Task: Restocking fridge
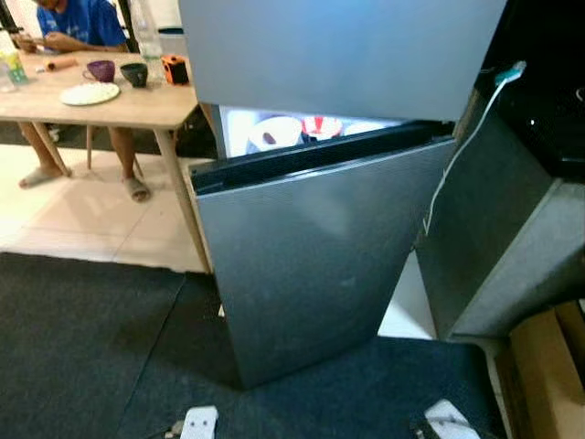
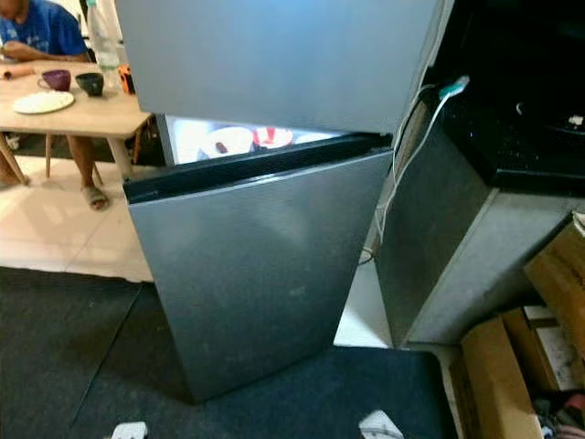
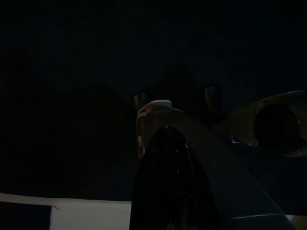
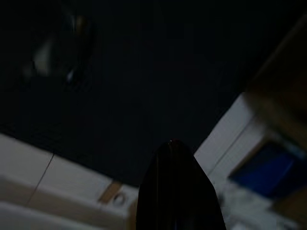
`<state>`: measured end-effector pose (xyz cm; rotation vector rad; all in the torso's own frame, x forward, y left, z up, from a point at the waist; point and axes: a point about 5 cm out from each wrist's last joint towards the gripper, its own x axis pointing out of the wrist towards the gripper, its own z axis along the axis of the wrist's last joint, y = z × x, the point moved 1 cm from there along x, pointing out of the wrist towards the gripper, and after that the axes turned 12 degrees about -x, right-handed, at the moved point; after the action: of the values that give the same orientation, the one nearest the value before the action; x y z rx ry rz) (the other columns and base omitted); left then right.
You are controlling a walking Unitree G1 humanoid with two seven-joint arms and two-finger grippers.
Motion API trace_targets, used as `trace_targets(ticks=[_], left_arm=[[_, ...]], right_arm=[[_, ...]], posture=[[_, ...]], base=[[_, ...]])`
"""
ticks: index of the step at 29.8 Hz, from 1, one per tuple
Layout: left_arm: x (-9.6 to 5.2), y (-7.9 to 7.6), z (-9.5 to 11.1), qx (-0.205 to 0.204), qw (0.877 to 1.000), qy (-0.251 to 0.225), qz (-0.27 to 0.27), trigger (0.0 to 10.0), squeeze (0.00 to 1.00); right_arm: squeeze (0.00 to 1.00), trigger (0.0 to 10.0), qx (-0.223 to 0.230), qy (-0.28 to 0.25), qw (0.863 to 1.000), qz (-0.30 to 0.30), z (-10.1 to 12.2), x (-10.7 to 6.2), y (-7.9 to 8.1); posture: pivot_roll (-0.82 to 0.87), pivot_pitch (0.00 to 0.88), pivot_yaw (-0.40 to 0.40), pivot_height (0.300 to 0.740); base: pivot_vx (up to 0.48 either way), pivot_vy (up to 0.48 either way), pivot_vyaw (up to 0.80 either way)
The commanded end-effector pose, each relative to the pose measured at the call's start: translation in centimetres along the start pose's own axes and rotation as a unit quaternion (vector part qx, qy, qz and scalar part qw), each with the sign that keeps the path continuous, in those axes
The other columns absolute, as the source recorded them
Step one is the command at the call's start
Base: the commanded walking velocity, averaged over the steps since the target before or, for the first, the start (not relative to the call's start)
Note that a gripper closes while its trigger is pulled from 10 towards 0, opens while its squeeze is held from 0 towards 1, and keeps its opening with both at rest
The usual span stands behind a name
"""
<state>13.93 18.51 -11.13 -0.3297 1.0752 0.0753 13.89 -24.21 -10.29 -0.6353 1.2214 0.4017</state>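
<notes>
A grey two-door fridge (image 1: 311, 265) stands straight ahead. Its lower door (image 2: 247, 265) is ajar by a narrow gap at the top, and the lit inside shows white and red items (image 1: 292, 131). The upper door (image 1: 338, 50) is closed flat. Both arms hang low and are moving. In the dark left wrist view, my left gripper (image 3: 165, 132) appears as one black tapered shape with the fingers together over dark floor. My right gripper (image 4: 172, 146) looks the same, shut on nothing, above dark carpet and pale tiles.
A dark cabinet (image 2: 457, 238) stands right of the fridge with a white cable (image 1: 457, 155) hanging down. Cardboard boxes (image 2: 530, 375) sit at lower right. At the left, a person sits at a wooden table (image 1: 137, 105) with cups and a plate. Dark carpet (image 1: 82, 347) lies before the fridge.
</notes>
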Motion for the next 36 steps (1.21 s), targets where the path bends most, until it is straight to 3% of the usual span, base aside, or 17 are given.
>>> trace_targets(ticks=[1,14,19,25,32,36], left_arm=[[-0.1,0.2,-0.4,0.006,1.0,0.012,0.002,10.0,0.0],[0.0,0.2,-0.3,0.013,1.0,0.014,0.001,10.0,0.0],[-0.1,0.3,-0.3,0.012,1.0,0.015,0.005,10.0,0.0],[-0.1,0.5,-0.3,-0.001,1.0,0.01,0.014,10.0,0.0],[-0.1,0.5,-0.3,0.005,1.0,0.011,0.013,10.0,0.0],[-0.1,0.5,-0.4,0.005,1.0,0.012,0.012,10.0,0.0]], right_arm=[[0.0,10.0,0.018,-0.008,1.0,-0.012,0.5,0.0,-0.2],[0.0,10.0,0.039,-0.04,0.998,-0.01,1.6,0.0,-0.3],[0.0,10.0,0.033,-0.043,0.998,-0.012,1.7,0.0,-0.4],[0.0,10.0,0.044,-0.045,0.998,-0.018,1.7,0.0,-0.5],[0.0,10.0,0.086,-0.102,0.991,-0.001,2.9,-0.1,-0.4],[0.0,10.0,0.111,-0.169,0.979,0.002,5.0,-0.5,-1.5]], posture=[[-0.07,0.043,-0.03,0.74],[-0.07,0.04,-0.029,0.74],[-0.08,0.038,-0.027,0.74],[-0.08,0.038,-0.029,0.74],[-0.08,0.038,-0.029,0.74],[-0.07,0.038,-0.026,0.74]], base=[[0.386,0.0,0.0],[0.385,0.0,0.0],[0.379,0.0,0.78],[0.044,0.0,0.0],[0.0,0.0,0.0],[0.0,0.0,0.0]])
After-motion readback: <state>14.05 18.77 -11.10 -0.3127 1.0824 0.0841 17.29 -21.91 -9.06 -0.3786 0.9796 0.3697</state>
